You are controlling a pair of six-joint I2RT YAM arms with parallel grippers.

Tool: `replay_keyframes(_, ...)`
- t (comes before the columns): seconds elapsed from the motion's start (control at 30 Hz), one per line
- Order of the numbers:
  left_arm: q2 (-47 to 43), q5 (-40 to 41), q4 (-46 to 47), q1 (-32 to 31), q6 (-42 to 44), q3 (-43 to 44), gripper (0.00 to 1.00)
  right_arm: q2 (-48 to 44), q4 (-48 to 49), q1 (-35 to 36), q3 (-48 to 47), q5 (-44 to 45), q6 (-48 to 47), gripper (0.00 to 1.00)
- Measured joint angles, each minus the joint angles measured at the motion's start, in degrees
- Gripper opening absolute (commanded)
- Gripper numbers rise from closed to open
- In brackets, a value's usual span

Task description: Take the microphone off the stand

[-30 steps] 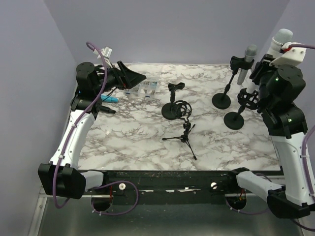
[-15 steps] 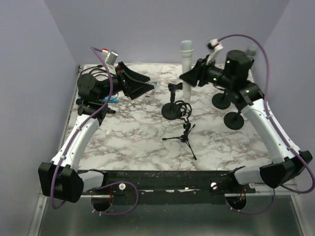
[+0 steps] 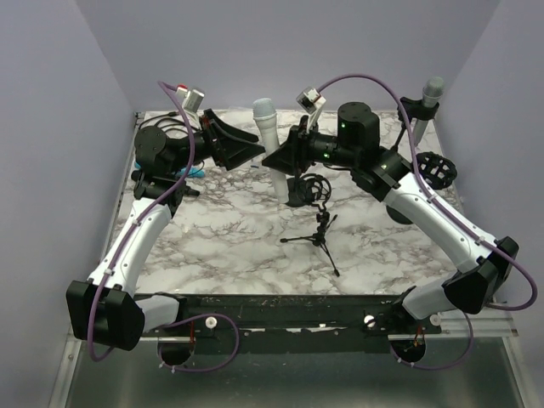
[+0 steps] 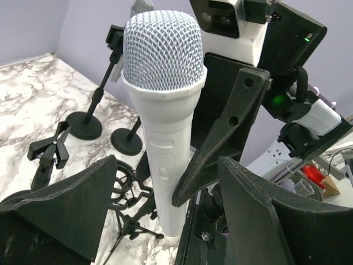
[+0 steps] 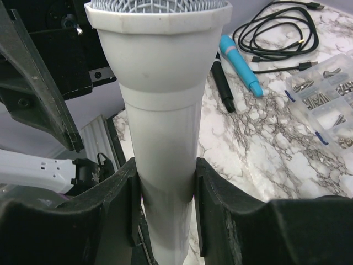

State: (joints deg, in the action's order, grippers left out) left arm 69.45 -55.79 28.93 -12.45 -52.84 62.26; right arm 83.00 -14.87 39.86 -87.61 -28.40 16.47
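Observation:
My right gripper [image 3: 281, 158] is shut on a white microphone [image 3: 265, 123] and holds it upright in the air over the middle back of the table. In the right wrist view the fingers clamp its body [image 5: 162, 110] below the mesh head, the gripper [image 5: 164, 187] round it. My left gripper [image 3: 248, 144] is open and empty, its tips just left of the microphone. In the left wrist view the microphone [image 4: 164, 132] stands just beyond the open left gripper [image 4: 166, 163]. A grey microphone [image 3: 429, 95] sits in a stand at the back right.
A round-base stand [image 3: 296, 195], a small tripod with a shock mount [image 3: 321, 225] and another shock-mount stand [image 3: 435, 170] are on the marble table. A blue pen [image 5: 238, 63], coiled black cable [image 5: 281, 27] and a clear screw box [image 5: 325, 96] lie at the back left.
The right arm swung from the far right across to the middle, carrying the white microphone upright. The left gripper rose slightly and stays open.

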Motion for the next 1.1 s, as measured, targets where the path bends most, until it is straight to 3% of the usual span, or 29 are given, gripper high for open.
replay_keyframes(0.13,0.1,0.5,-2.2,0.0,1.2,0.0,0.71,1.4,0.2,1.6,0.0,0.9,0.0,0.01)
replay_keyframes(0.27,0.5,0.4,-2.3,0.1,1.2,0.0,0.6,2.2,0.2,3.4,0.0,1.8,-0.2,0.01)
replay_keyframes(0.47,2.0,-0.2,-1.7,0.1,0.3,0.3,0.26,2.5,0.2,4.9,0.0,4.3,-0.6,0.01)
replay_keyframes(0.5,2.1,-0.5,-1.6,0.1,0.2,0.4,0.2,2.6,0.3,4.9,0.0,4.9,-0.7,0.04)
replay_keyframes(0.57,2.4,-0.9,-1.6,0.1,-0.1,0.6,0.03,2.9,0.4,5.0,0.0,5.5,-0.9,0.25)
replay_keyframes(0.7,2.5,-1.0,-3.2,0.1,1.2,1.2,0.0,3.0,0.4,5.5,0.0,7.4,-1.3,0.7)
replay_keyframes(0.77,2.4,0.0,-6.2,0.4,3.1,1.9,0.0,2.9,0.3,5.9,0.2,9.5,-1.5,0.85)
replay_keyframes(0.83,2.3,1.5,-8.7,0.9,4.3,2.3,0.0,2.4,0.3,6.1,0.9,12.4,-2.2,0.89)
replay_keyframes(1.1,1.7,16.1,-25.6,8.9,6.9,4.2,0.0,-2.9,-0.2,6.2,4.3,26.0,-3.1,0.89)
